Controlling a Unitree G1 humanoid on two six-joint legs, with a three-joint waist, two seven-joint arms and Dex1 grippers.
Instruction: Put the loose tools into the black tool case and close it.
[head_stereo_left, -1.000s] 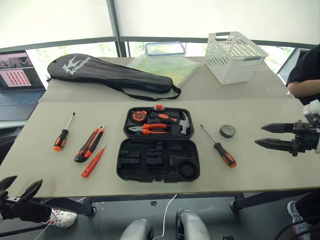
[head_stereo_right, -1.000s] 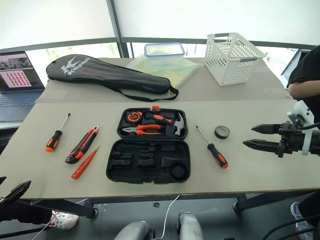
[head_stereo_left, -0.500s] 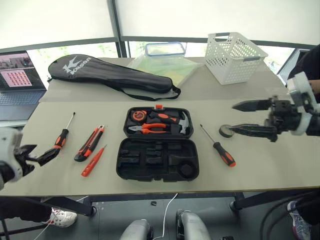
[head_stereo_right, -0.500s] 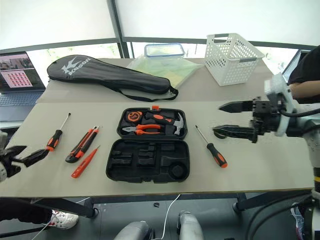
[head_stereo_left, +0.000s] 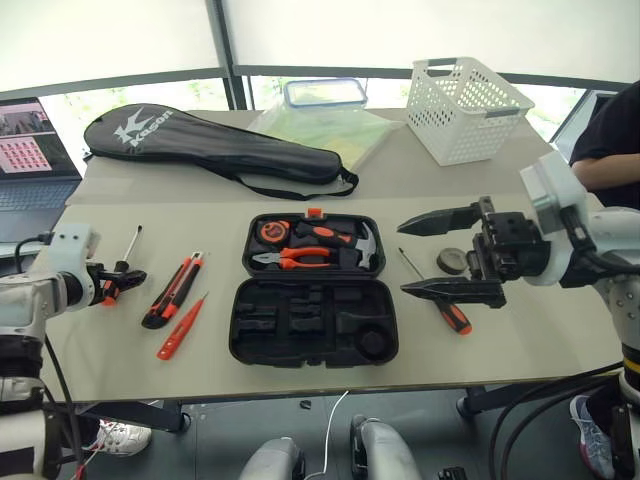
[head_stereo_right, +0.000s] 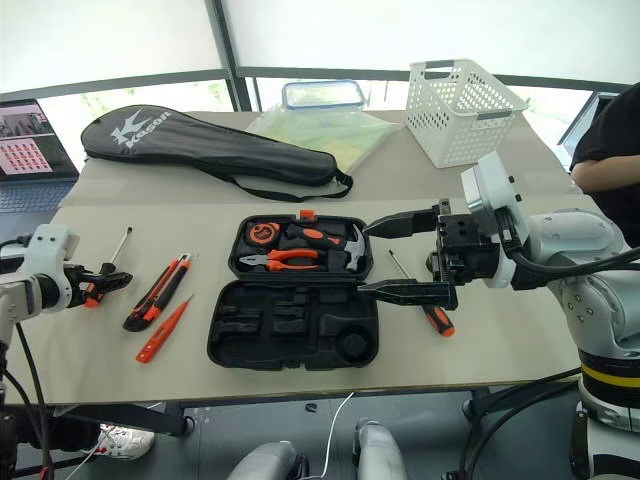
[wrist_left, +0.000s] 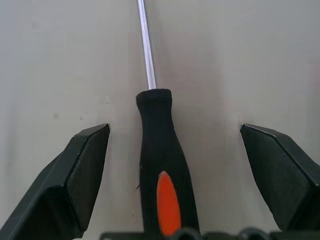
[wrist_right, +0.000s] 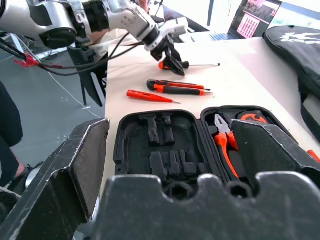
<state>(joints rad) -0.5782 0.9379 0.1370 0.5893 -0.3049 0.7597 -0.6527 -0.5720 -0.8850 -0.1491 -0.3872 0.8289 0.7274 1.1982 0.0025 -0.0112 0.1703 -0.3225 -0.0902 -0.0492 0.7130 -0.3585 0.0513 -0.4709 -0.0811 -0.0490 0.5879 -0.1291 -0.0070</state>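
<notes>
Nearest to us, at the counter's (head_stereo_left: 560, 340) front edge, the black tool case (head_stereo_left: 312, 322) lies open and flat, its lower half showing empty moulded recesses, which we judge are the seats waiting for the loose tools. Beside it on our left, the slim orange tester screwdriver (head_stereo_left: 183, 327) and the orange-black utility knife (head_stereo_left: 177, 290) lie side by side, slanting and apart from each other, both within easy reach of the left arm. Just beyond them, our left claw (head_stereo_left: 122, 281) sits low over the handle of the left screwdriver (wrist_left: 159, 165); the wrist view shows its two fingers (wrist_left: 85, 165) apart, one on each side of the black-and-orange handle and not touching it, so we read this as lining up a grasp across the handle where it is thickest. On the right, our right claw (head_stereo_left: 440, 254) hangs above the counter with its fingers spread wide and nothing between them, pointing across toward the case; beneath it lies the right screwdriver (head_stereo_left: 440, 296), and just past that the small dark tape roll (head_stereo_left: 452, 261), both near the case's right side. The case's far half holds pliers (head_stereo_left: 295, 259), a hammer (head_stereo_left: 362, 243) and a tape measure (head_stereo_left: 272, 231) already seated. Further back rest a long black racket bag (head_stereo_left: 215, 152), a clear lidded box (head_stereo_left: 324, 93) and a white basket (head_stereo_left: 465, 110), well clear of the work. A person's dark sleeve (head_stereo_left: 610, 130) shows at the far right.
</notes>
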